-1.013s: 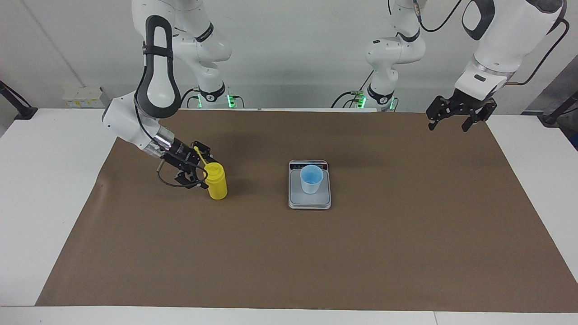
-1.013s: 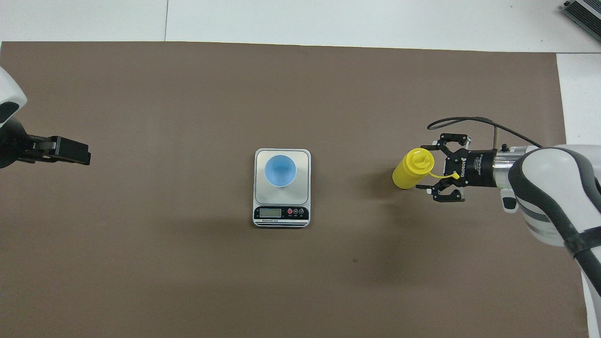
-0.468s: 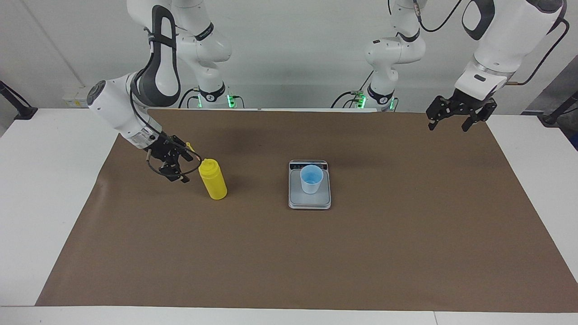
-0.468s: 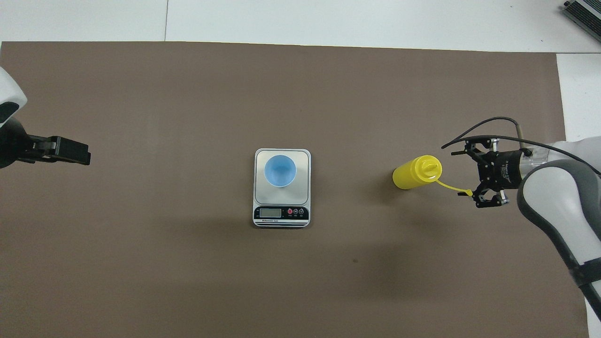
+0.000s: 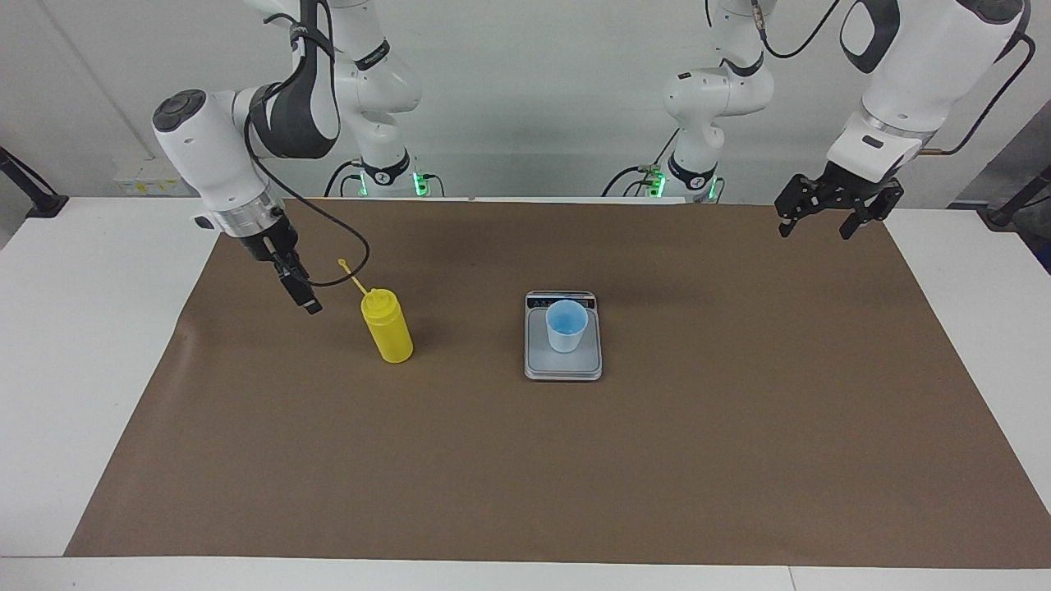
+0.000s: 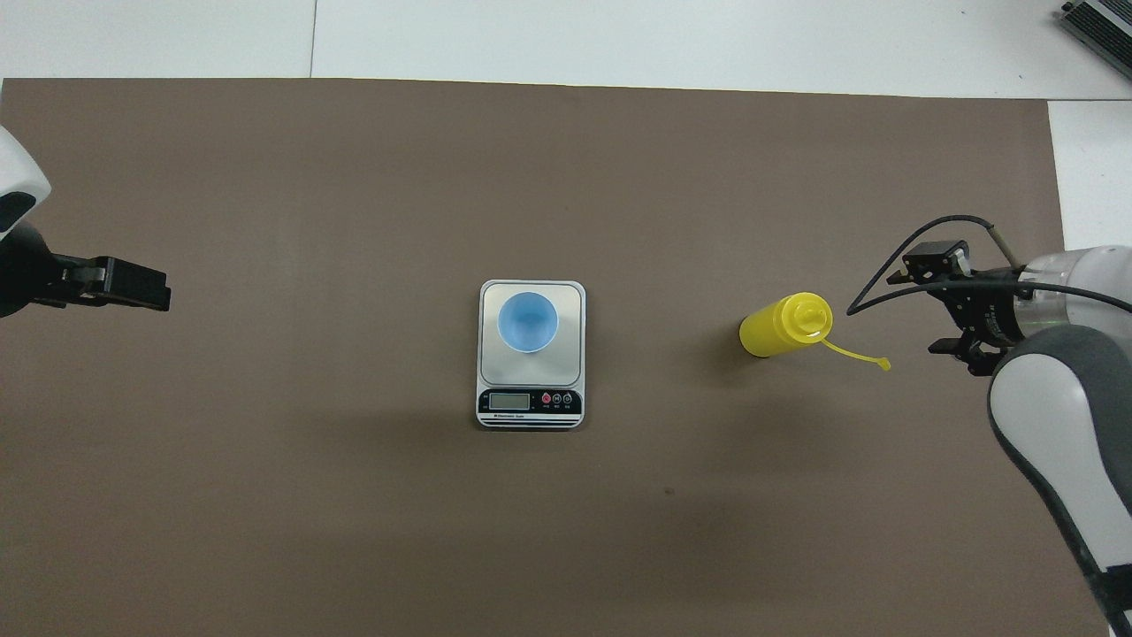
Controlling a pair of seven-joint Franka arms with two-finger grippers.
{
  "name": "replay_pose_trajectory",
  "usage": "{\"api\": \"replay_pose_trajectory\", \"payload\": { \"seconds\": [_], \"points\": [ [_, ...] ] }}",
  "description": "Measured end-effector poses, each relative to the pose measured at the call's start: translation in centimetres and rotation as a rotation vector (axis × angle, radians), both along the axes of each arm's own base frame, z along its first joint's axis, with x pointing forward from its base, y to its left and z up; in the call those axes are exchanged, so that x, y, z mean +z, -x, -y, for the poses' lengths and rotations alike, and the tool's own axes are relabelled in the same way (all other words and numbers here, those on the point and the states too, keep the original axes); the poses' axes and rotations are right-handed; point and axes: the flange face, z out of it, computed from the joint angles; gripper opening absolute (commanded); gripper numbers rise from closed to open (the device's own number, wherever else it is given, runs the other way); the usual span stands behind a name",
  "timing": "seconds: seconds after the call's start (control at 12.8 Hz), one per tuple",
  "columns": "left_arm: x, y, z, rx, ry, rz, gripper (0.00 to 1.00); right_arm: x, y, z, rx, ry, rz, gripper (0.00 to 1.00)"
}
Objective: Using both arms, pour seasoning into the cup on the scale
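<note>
Hovering open and empty beside the bottle [image 5: 387, 330], the right end effector [image 5: 305, 302] could snag its cap strap [image 5: 354, 276] and topple it; the left end effector [image 5: 829, 217], open, waits.

White arms [image 5: 205, 156] — black accents, black cables.

Facing view: shot high from across table [image 5: 49, 345], toward robots. Overhead view: shot steeply down from robots' end. Brown mat [image 6: 354, 531] shared, half-turn apart.
</note>
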Motion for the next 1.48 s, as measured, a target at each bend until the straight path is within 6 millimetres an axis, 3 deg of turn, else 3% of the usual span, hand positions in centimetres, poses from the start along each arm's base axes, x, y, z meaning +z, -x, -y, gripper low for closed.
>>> {"api": "replay_pose_trajectory", "payload": {
  "seconds": [0.31, 0.62, 0.78, 1.17, 1.32, 1.48],
  "points": [
    [0.0, 0.0, 0.0, 0.0, 0.0, 0.0, 1.0, 2.7, 1.3, -5.9, 0.456, 0.06, -0.016, 1.0],
    [0.0, 0.0, 0.0, 0.0, 0.0, 0.0, 1.0, 4.9, 1.8, -9.6, 0.637, 0.147, 0.0, 1.0],
    [0.0, 0.0, 0.0, 0.0, 0.0, 0.0, 1.0, 7.2, 1.3, -9.1, 0.677, 0.189, -0.006, 1.0],
    [0.0, 0.0, 0.0, 0.0, 0.0, 0.0, 1.0, 14.7, -1.5, -5.2, 0.676, 0.227, -0.011, 1.0],
    [0.0, 0.0, 0.0, 0.0, 0.0, 0.0, 1.0, 15.5, -2.0, -5.0, 0.675, 0.22, -0.033, 1.0],
    [0.0, 0.0, 0.0, 0.0, 0.0, 0.0, 1.0, 14.9, -2.0, -4.8, 0.674, 0.21, -0.067, 1.0]
  ]
}}
